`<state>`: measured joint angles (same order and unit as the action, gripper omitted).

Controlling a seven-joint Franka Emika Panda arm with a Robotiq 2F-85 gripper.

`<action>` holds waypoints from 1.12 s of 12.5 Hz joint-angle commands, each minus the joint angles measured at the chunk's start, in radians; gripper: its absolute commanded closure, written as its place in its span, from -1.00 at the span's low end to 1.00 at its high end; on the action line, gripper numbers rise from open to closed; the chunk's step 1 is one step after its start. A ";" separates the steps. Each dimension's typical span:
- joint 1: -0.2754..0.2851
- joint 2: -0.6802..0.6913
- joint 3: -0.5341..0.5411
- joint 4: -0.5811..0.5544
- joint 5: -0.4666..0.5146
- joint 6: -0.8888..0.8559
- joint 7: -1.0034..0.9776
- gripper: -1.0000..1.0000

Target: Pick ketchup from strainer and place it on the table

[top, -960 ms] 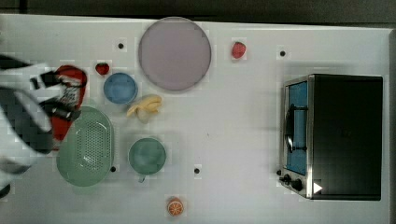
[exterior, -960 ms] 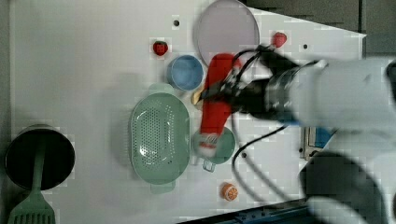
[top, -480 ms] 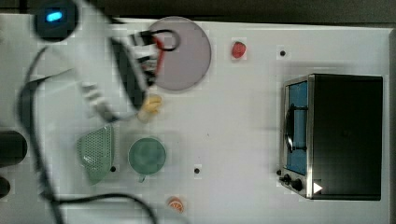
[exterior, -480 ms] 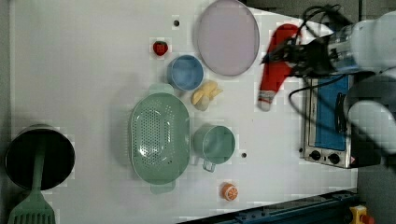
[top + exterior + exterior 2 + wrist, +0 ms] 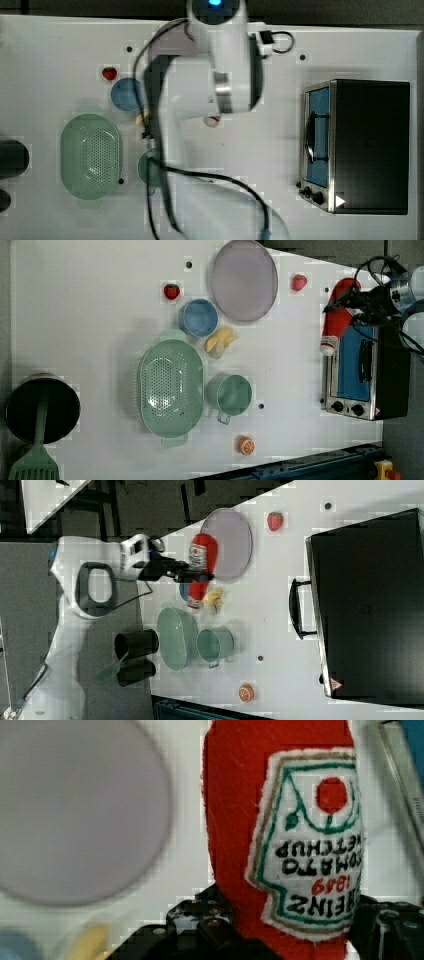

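The hand (image 5: 192,575) grasps the ketchup bottle (image 5: 337,320) aloft; lowering here leads to open table between the plate and the toaster oven (image 5: 362,372).

white work surface with small dark dots. dark grey floor (image 5: 30,605) beside it in the right view, and a second white surface (image 5: 50,497) in that view's upper left corner. blue frame rail (image 5: 310,465) runs along the left view's lower edge. lighting even, soft shadows.
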<state>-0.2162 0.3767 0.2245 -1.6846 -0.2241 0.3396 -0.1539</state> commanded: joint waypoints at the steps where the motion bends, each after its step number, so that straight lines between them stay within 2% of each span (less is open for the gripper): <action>1: 0.004 -0.038 0.042 -0.074 0.008 0.051 -0.100 -0.21; 10: -0.078 -0.060 0.039 -0.523 0.020 0.572 -0.096 -0.21; 14: -0.086 -0.037 0.037 -0.593 0.020 0.601 -0.093 -0.21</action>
<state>-0.2727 0.3589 0.2588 -2.2969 -0.2059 0.9155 -0.2112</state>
